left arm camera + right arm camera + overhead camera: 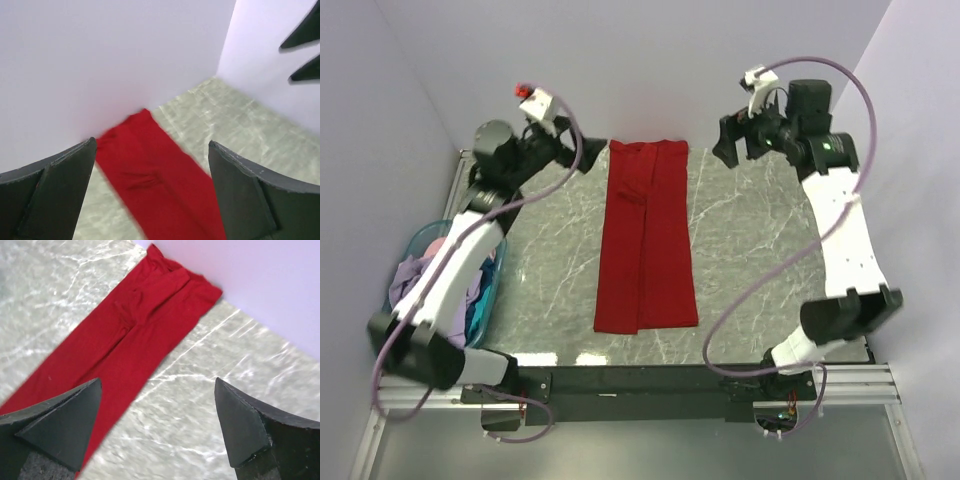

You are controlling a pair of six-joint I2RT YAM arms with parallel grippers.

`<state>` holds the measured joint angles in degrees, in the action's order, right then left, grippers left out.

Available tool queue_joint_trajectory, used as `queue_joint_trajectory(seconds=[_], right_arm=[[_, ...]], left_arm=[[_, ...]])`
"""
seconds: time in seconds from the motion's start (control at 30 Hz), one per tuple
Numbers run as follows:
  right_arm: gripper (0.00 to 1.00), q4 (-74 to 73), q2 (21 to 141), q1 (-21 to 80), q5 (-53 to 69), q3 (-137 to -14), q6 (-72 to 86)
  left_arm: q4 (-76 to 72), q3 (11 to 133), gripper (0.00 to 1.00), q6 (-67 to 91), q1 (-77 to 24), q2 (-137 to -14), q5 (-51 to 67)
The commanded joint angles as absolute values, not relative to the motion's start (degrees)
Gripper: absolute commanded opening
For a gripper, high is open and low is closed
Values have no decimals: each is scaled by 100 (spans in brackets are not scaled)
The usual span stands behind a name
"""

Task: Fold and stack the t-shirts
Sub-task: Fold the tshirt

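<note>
bench [760,260]: a grey stone-look top with pale walls on the far side, the left side and the right side.
red t-shirt [647,240] [165,190] [135,335]: folded into one long strip. It lies flat in the middle of the bench. Its top end is at the far edge by the back wall, and its bottom end is close to the near edge.
basket [415,245]: see-through teal, at the left edge of the bench, partly under the left arm.
other t-shirts: all bunched up inside the basket (not folded). There is a lavender shirt [410,275], a pink shirt [435,245] and a teal-blue shirt [475,305].
left gripper [575,152] [151,142]: up in the air near the far left corner, just left of the red t-shirt's top end. Its jaws are spread wide and hold nothing.
right gripper [730,145] [157,381]: up in the air toward the far right corner, to the right of the red t-shirt's top end. Its jaws are spread wide too, with nothing between them.
</note>
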<state>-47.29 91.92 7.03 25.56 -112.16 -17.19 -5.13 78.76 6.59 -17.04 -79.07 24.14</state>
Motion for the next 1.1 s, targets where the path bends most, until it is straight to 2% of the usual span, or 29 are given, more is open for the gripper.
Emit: queue_joint_trajectory(seconds=[0.0,0.1,0.13,0.27,0.33,0.4,0.53,0.63,0.7,0.83,1.07], right_arm=[[100,-4745,8677,843,2819,-10637,-2740],[100,-5369,8273,1475,2524,-9884,-3654],[100,-5431,8114,1677,2131,-9531,-3926],[100,-4862,7165,2872,1294,-6978,-4236],[99,-4528,6777,3566,1091,-6331,-4237],[98,-4378,6663,4075,949,-5697,-4149],[91,-3870,6723,4490,879,-5029,-3990],[86,-3456,6846,4649,748,-4615,-4112],[83,-3253,6925,4711,703,-4360,-4201],[76,-2971,7057,4834,659,-4079,-4490],[74,-2778,7198,5132,633,-3736,-4658]], left_arm=[[578,7375,99,-982,-1740,-7507,2310],[1895,6815,99,-2080,-1740,-6840,3054],[2159,6559,94,-2692,-1740,-6420,3250],[3242,5153,86,-3892,-1749,-5320,4279],[3296,4379,85,-4007,-1819,-4776,4464],[3418,3792,81,-4323,-2108,-4528,4387],[3061,2911,75,-4632,-3258,-4053,3395],[2709,2488,72,-4737,-4146,-4113,2805],[2436,2329,70,-4606,-4358,-4253,2550],[1926,2303,64,-4544,-4596,-4920,2417],[1336,2303,60,-4763,-4772,-5642,2233]])
